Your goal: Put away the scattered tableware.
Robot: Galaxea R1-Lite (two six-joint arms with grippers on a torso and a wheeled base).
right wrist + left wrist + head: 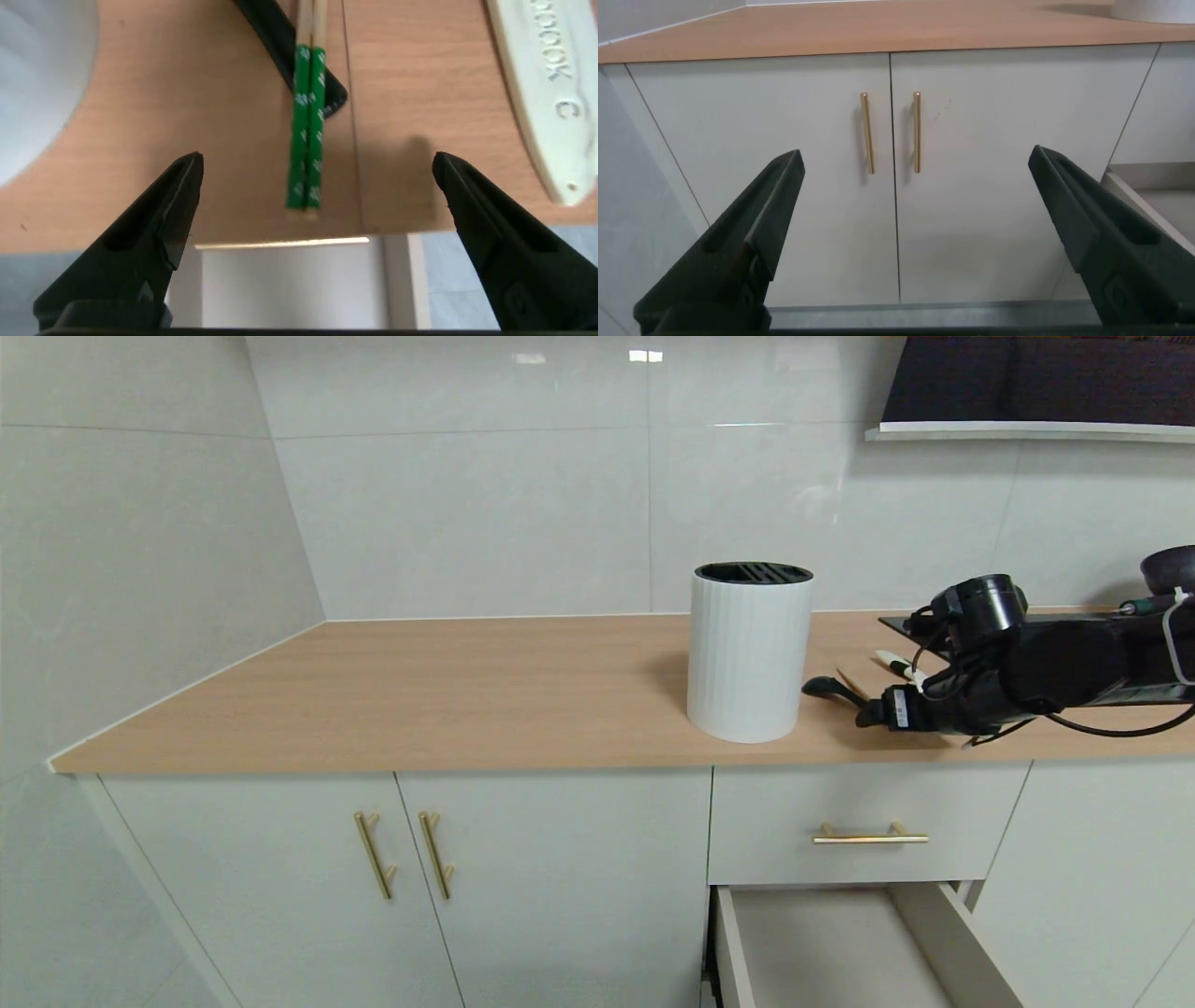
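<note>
chopsticks [306,121] lie beneath the spread right hand [315,163].

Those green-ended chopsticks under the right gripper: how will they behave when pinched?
Chopsticks: thin, straight sticks, so likely stiff and light. Two loose pieces side by side, so one may roll or slip out as the open right gripper closes. They rest on a black handle near the countertop edge; a nudge could tip them off.
</note>
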